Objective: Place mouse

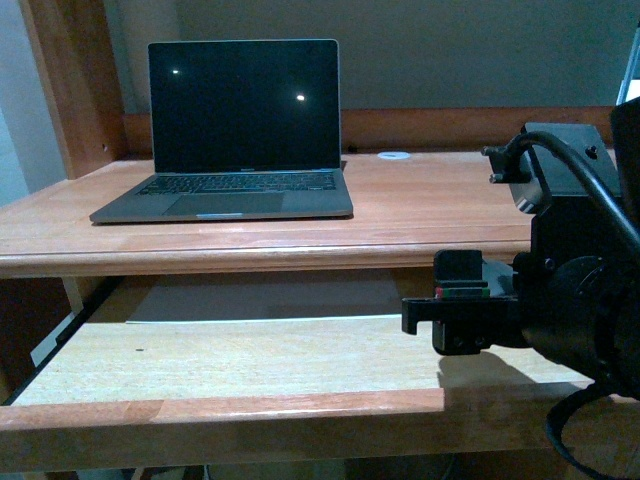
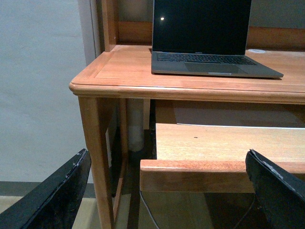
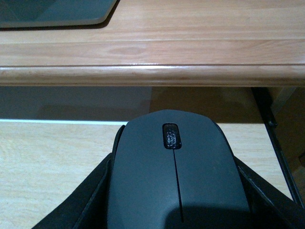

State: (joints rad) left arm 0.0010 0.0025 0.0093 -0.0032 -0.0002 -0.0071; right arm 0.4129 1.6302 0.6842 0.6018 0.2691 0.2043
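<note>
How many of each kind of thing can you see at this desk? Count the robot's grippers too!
laptop: 1
mouse: 1
small white disc: 1
grippers: 2 (left gripper, right gripper)
Total: 5

A grey laptop (image 1: 240, 130) stands open on the wooden table (image 1: 440, 215), toward the left side. Its screen is dark, with two small bright spots on it. A little white round thing (image 1: 395, 155) lies near the table's back edge, right of the laptop. Under the table top, a light wooden shelf (image 1: 220, 360) is pulled out.
</note>
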